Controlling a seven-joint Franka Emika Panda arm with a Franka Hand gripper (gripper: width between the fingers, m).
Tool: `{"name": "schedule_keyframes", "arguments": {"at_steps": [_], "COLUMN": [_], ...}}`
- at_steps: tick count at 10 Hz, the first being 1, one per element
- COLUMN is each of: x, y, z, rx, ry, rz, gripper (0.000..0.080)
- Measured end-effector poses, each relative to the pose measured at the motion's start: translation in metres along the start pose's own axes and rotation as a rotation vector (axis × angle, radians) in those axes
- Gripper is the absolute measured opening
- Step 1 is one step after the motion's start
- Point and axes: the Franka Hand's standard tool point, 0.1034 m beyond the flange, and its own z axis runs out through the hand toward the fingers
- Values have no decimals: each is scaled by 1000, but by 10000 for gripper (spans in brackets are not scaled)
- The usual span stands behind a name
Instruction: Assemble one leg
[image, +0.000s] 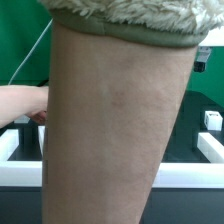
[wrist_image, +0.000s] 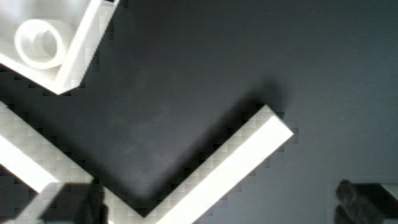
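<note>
Hovering over dark table (wrist_image: 196, 90), fingers (wrist_image: 63, 203) apart (leg hidden)

Exterior view: facing across the scene, with a brown fur-trimmed shape (image: 110, 130) sitting right against the lens and hiding most of it. Wrist view: looking steeply down from close range onto the dark tabletop (wrist_image: 214, 90), peering out between the claw (wrist_image: 217, 203) tips. The latter catching mostly tabletop and white edging (image: 210, 150).
</note>
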Motion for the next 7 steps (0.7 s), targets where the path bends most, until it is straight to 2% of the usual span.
{"name": "schedule_keyframes", "arguments": {"at_steps": [1, 7], "x": [0, 0], "y": [0, -1], "z": [0, 1], "rx": [-11, -8], "ry": [-6, -7], "rz": [15, 15], "gripper": [650, 650]}}
